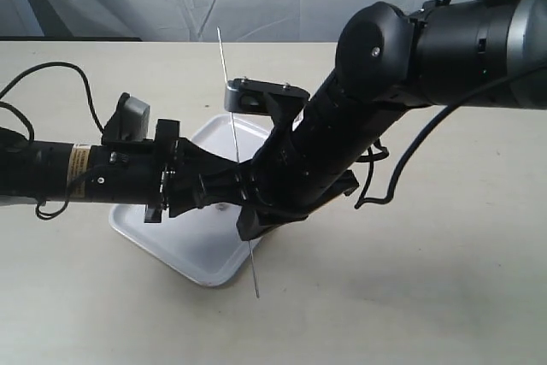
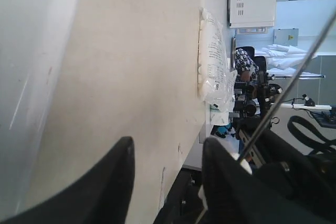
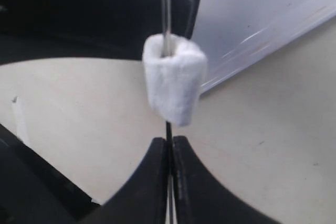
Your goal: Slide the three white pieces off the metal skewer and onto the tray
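Black fingers (image 3: 152, 182) of the right gripper (image 3: 169, 148) fill the foreground of the right wrist view, pressed together on the metal skewer (image 3: 166, 19). Just beyond their tips one white piece (image 3: 175, 80) sits threaded on the rod; the other two do not show. It looks spongy and nearly weightless, held on only by friction. A hard squeeze would crush it, so I judge a push on its end face, close to the rod, is the better hold. Past the piece lies the tray (image 3: 262, 19), its rim slanting behind. Whether the piece hangs over the tray or the table (image 3: 79, 108) I cannot tell.

Left wrist view: the left gripper (image 2: 168, 153) has its jaws well apart with nothing between them. The skewer passes on the outer side of one finger (image 2: 226, 182), beside a white scrap too small to identify.

Exterior view: both grippers meet above the tray, hiding the pieces. The skewer looks thin, smooth and probably springy. Most of its length runs free beyond the right jaws on one side, and a short end juts past the tray's rim over the table on the other. The arms crowd the middle — open room lies along the long free end.
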